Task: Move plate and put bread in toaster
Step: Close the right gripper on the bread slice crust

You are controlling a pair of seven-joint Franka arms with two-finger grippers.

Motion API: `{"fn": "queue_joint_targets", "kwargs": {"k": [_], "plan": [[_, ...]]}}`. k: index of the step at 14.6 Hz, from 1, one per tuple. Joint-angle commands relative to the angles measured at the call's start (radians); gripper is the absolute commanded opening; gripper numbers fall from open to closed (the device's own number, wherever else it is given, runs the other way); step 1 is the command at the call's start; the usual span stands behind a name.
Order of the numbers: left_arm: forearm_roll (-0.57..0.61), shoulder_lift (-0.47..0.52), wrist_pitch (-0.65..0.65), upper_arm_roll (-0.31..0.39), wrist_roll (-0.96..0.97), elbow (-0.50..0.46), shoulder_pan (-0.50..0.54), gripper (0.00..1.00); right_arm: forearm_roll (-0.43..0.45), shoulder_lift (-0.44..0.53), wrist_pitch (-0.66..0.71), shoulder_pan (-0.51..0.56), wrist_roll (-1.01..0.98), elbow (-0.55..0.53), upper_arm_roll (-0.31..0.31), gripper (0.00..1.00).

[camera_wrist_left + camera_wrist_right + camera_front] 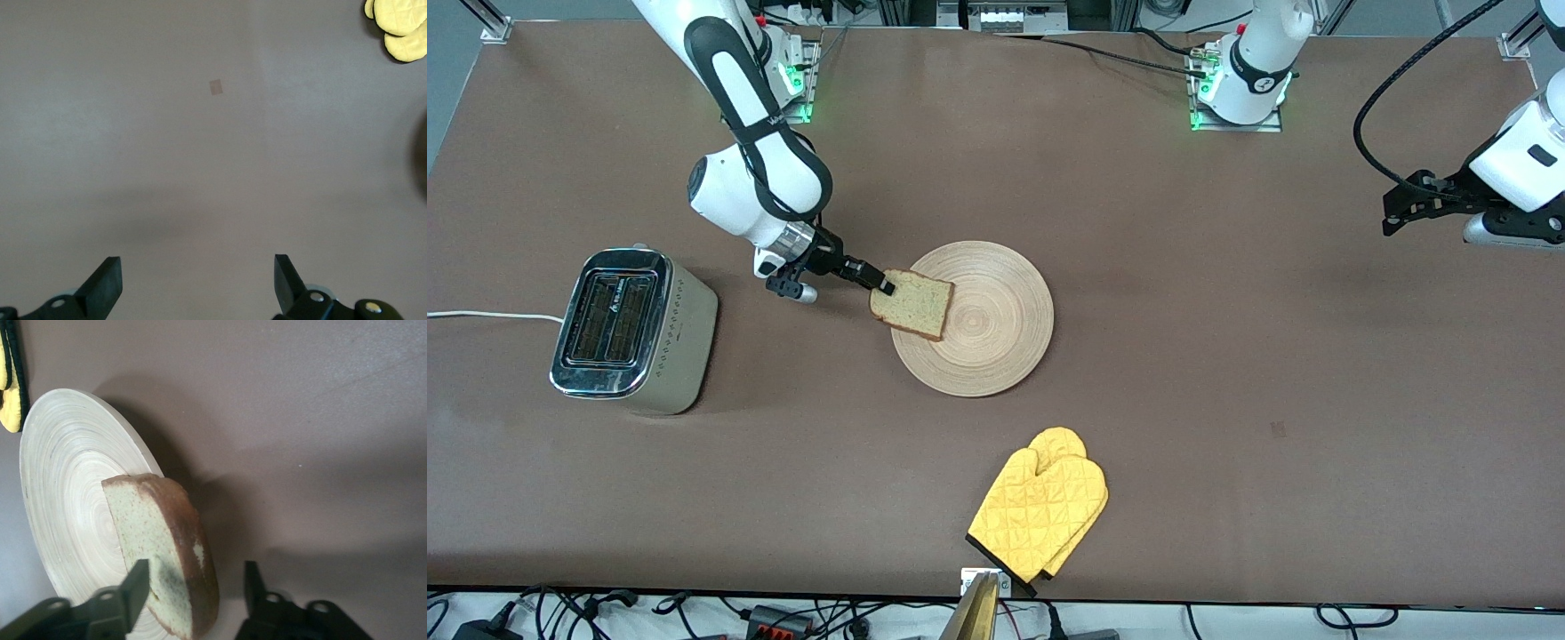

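The right claw [886,286] is reaching down to the bread [913,305] and its two fingers are sitting on each side of the crust, partly open around it. The bread is lying on the plate [996,329], at the edge toward the toaster [633,331]. The plate is sitting in the middle of the worktop [1227,356]. The toaster is standing toward the right arm's end. A yellow oven mitt [1040,511] is lying nearer the front camera. The left claw [199,283] is waiting wide open over bare worktop, holding nothing.
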State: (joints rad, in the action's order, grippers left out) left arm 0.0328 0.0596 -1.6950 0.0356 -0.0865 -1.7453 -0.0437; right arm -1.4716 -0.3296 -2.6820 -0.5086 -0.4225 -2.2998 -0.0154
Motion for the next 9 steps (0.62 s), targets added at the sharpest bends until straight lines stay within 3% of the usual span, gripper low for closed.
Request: {"fn": "queue_joint_targets", "kwargs": {"k": [1, 2, 6, 9], "plan": [[-0.008, 0.009, -0.003, 0.006, 0.007, -0.006, -0.004, 1.0, -0.044, -0.009, -0.015, -0.008, -0.033, 0.016, -0.003, 0.44], [-0.008, 0.009, 0.0, 0.006, 0.007, -0.006, -0.004, 1.0, -0.044, -0.009, -0.015, -0.008, -0.026, 0.017, -0.003, 0.36], [-0.008, 0.009, 0.008, 0.006, 0.008, -0.005, -0.004, 1.0, -0.044, -0.005, -0.015, -0.011, 0.01, 0.034, -0.001, 0.28], [-0.008, 0.009, 0.008, 0.006, 0.008, -0.005, -0.004, 1.0, -0.044, -0.002, -0.015, -0.016, 0.027, 0.057, -0.003, 0.05]]}}
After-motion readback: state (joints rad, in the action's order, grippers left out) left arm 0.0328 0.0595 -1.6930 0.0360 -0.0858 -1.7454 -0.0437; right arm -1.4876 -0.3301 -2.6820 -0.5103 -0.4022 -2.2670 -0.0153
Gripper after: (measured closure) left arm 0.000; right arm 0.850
